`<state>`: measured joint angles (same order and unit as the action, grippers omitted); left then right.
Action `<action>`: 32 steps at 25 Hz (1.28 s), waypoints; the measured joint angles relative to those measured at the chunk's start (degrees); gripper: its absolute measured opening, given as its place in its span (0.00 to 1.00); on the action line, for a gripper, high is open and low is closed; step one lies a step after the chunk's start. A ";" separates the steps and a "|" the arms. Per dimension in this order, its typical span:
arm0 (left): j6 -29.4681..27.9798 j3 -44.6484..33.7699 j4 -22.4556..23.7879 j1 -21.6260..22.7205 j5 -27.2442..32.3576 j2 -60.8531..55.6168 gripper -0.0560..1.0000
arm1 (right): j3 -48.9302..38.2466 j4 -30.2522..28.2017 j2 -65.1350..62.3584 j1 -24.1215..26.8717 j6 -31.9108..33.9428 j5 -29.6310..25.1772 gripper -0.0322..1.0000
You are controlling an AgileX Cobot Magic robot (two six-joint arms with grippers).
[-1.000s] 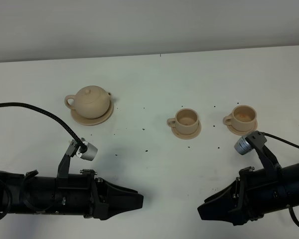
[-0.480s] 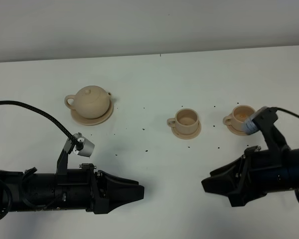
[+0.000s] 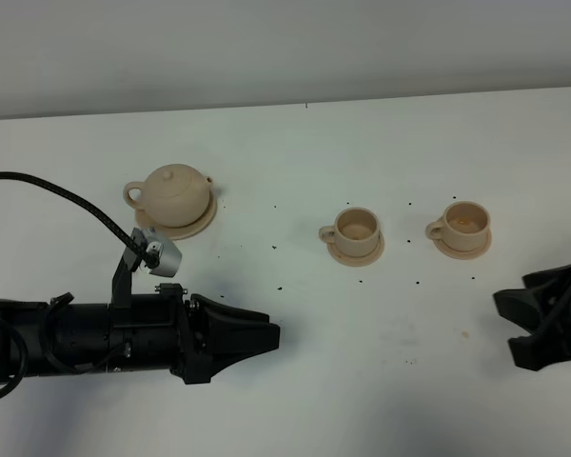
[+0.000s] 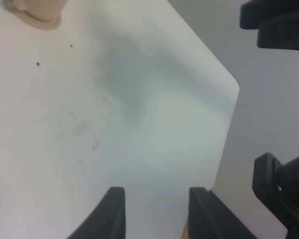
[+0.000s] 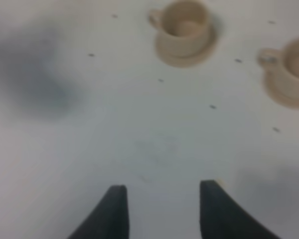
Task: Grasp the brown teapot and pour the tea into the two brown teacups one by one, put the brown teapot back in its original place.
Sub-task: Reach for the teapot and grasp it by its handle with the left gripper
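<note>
- At the far left of the white table [image 3: 295, 143], the brown teapot [image 3: 176, 192] sits upright on its wide saucer plate [image 3: 204, 223], lid on, loop handle towards the table's left edge, spout towards the cups.
- Nearer the camera, the left gripper [image 3: 272, 335] lies low, pointing right and away from the pot. In its wrist view the two fingers stand moderately apart with only bare table between them.
- At centre, the nearer teacup [image 3: 355, 227] stands on its small saucer [image 3: 357, 254], well apart from the pot.
- Right of it, the second teacup [image 3: 465, 220] stands on a matching saucer [image 3: 462, 249]. We cannot tell whether either cup holds tea.
- At the right edge, the right gripper [image 3: 506, 327] is partly out of frame. Its wrist view shows the fingers spread and empty, aimed towards both cups.
- Our reading: nothing is gripped and the pot is on its plate, so the grasp is the step in hand, not yet begun.
- Next move, as we judge: the left arm must swing round to the pot, line its fingers across the loop handle and close firmly, keeping the pot level on the lift.
</note>
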<state>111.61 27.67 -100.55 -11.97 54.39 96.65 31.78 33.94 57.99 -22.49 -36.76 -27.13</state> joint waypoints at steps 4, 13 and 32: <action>-0.96 2.45 0.00 0.00 -0.06 0.00 0.36 | 0.00 -23.07 -6.75 0.00 25.32 -7.48 0.36; -4.51 7.29 0.05 0.00 -0.22 0.02 0.36 | 0.00 -43.77 -18.69 0.00 46.17 -31.70 0.36; -4.68 7.67 0.05 0.00 -0.85 0.02 0.36 | -3.90 -27.19 -49.66 0.00 31.31 -34.07 0.36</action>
<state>106.93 35.34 -100.50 -11.97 53.54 96.67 27.89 6.75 8.33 -22.49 -5.45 -61.20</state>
